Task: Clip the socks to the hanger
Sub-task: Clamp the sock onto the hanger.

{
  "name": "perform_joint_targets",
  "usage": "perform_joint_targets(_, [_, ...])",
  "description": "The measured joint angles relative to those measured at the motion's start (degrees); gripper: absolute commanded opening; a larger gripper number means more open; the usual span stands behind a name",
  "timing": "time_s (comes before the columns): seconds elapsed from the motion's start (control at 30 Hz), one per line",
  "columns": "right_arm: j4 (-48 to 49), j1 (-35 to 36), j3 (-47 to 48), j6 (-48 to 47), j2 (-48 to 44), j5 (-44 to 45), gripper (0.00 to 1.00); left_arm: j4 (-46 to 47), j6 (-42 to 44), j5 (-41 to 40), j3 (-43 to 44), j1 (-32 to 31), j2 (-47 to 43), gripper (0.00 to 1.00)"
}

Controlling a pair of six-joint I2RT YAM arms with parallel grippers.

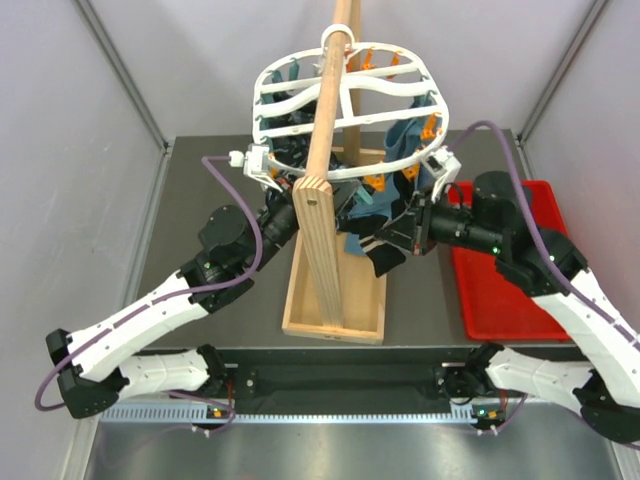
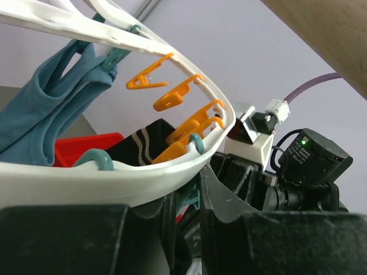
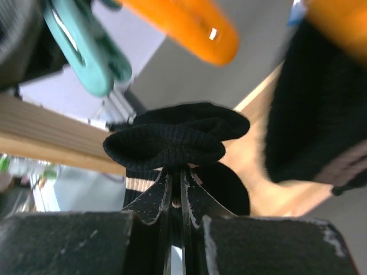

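Top external view: the hanger [image 1: 350, 100] sits high on the pole [image 1: 325, 140], which leans up from the wooden base [image 1: 335, 325] at the middle of the tabletop [image 1: 200, 200]. Orange and teal pins line the hanger's rim. A blue cloth [image 1: 405, 135] hangs from its right side, and a red tray [image 1: 500, 290] lies along the tabletop's right edge.

The left gripper [image 1: 283, 183] reaches up to the hanger's near rim, just right of the pole. From the left wrist, its fingers [image 2: 211, 192] rise just behind the white rim [image 2: 114, 183] and are pressed onto a teal pin [image 2: 186, 201] hanging under it. Orange pins [image 2: 189, 123] line the rim beyond, and the blue cloth [image 2: 51, 109] is clipped up at the left. A striped dark fabric [image 2: 143, 143] hangs behind the rim.

The right gripper [image 1: 398, 235] is under the hanger's near-right side, just right of the pole. From the right wrist, its fingers [image 3: 157, 195] are squeezed together on the folded cuff of a black sock [image 3: 172, 143], which bulges out above the fingertips. The sock is off the tabletop, below a teal pin [image 3: 86, 51] and an orange pin [image 3: 183, 26], touching neither. The striped dark fabric [image 3: 309, 126] hangs to its right, blurred.
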Motion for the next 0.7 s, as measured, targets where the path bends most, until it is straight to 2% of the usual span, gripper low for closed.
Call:
perform_joint_targets(0.13, [4.8,0.0,-3.7,1.7,-4.9,5.1,0.0,-0.2,-0.8,1.1,0.0,0.0,-0.1,0.0])
perform_joint_targets(0.3, [3.9,0.7,-4.2,2.4,-7.7,10.1,0.0,-0.3,-0.9,1.4,0.0,0.0,-0.1,0.0])
perform_joint_targets(0.53, [-1.6,7.9,3.7,3.8,-1.6,20.4,0.0,-0.1,-1.0,2.1,0.0,0.0,0.0,0.0])
perform_joint_targets(0.7, [-3.1,11.7,5.9,4.9,2.4,26.2,0.0,0.3,-1.0,2.9,0.0,0.0,0.3,0.0])
